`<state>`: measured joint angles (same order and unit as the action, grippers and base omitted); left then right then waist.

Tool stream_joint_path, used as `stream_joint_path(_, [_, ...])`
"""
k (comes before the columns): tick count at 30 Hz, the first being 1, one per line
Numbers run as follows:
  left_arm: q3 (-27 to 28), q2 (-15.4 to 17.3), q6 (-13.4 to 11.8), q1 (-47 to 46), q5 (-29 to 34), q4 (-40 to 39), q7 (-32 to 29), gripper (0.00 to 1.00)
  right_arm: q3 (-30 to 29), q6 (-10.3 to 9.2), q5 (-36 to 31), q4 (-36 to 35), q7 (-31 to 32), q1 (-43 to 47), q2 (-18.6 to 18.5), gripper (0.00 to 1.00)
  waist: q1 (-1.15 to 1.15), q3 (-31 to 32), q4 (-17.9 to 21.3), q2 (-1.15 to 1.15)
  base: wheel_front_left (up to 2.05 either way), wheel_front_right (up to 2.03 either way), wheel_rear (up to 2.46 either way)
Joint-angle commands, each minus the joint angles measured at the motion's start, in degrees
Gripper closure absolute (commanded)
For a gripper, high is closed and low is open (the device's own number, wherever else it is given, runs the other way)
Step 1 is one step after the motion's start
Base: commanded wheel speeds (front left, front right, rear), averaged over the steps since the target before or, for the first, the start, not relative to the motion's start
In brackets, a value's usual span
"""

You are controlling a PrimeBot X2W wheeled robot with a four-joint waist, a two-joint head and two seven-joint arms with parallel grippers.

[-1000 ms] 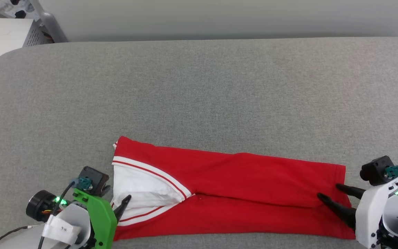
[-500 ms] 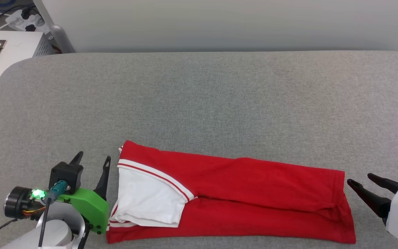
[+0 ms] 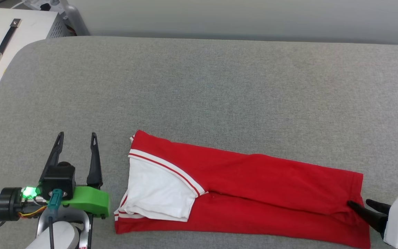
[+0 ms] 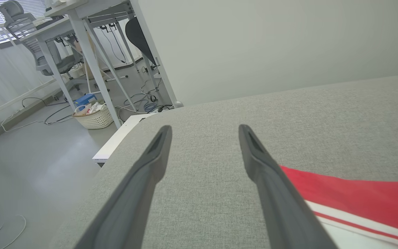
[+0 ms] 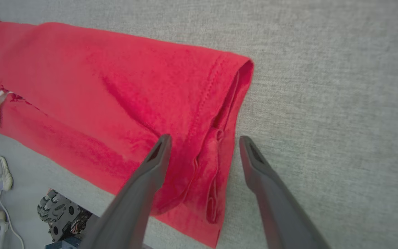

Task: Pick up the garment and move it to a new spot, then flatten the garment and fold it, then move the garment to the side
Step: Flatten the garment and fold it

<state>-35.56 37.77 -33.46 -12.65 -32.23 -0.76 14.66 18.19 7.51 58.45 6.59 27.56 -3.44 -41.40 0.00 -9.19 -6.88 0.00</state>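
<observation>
The garment [image 3: 254, 186] lies folded into a long red strip near the front edge of the grey surface, with a white sleeve [image 3: 157, 193] and striped trim at its left end. My left gripper [image 3: 77, 135] stands open beside that end, a short gap away, with nothing between its fingers. In the left wrist view the left gripper [image 4: 204, 128] points over bare grey cloth, with the garment [image 4: 358, 193] at the lower right. My right gripper [image 3: 359, 203] is open at the right hem. In the right wrist view the right gripper [image 5: 204, 138] straddles the garment [image 5: 133, 86] at its hem edge.
The grey padded surface [image 3: 219, 86] stretches wide behind the garment up to a pale wall. A white box with a black handle [image 3: 5, 41] stands off the far left corner. Desks, a chair and a basket [image 4: 93, 117] stand on the floor beyond the left edge.
The head camera has shifted. My left gripper rose from the sleeve end and drew away to the left. My right gripper drew off the hem, then came back to its edge.
</observation>
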Motion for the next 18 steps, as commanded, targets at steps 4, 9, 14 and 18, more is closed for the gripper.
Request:
stream_joint_path(4, [4.7, -3.7, 1.6, 3.6, 6.0, -0.8, 0.3, 0.0, 1.1, -0.02, 1.0, 1.9, 0.5, -1.0, 1.4, 0.0, 0.0, -1.6, -1.4, 0.0, 0.0, 0.0, 0.0])
stream_joint_path(9, [10.6, -9.6, 3.0, 7.1, 10.9, -1.7, 0.3, 0.0, 3.4, -0.02, 1.9, 3.5, 0.4, -2.0, 2.6, 0.0, 0.0, -2.4, -2.0, 0.0, 0.0, 0.0, 0.0])
stream_joint_path(14, [14.2, -14.4, 6.2, 9.9, 15.3, -1.7, 0.3, 0.0, 6.7, -0.02, 2.7, 3.5, 0.1, -3.1, 3.7, 0.0, 0.0, -2.5, -2.6, 0.0, 0.0, 0.0, 0.0])
stream_joint_path(18, [16.4, -16.9, 8.9, 10.9, 18.8, -2.1, 0.3, 0.0, 8.5, -0.02, 3.1, 3.8, -0.8, -3.7, 3.5, 0.0, 0.0, -2.3, -3.0, 0.0, 0.0, 0.0, 0.0])
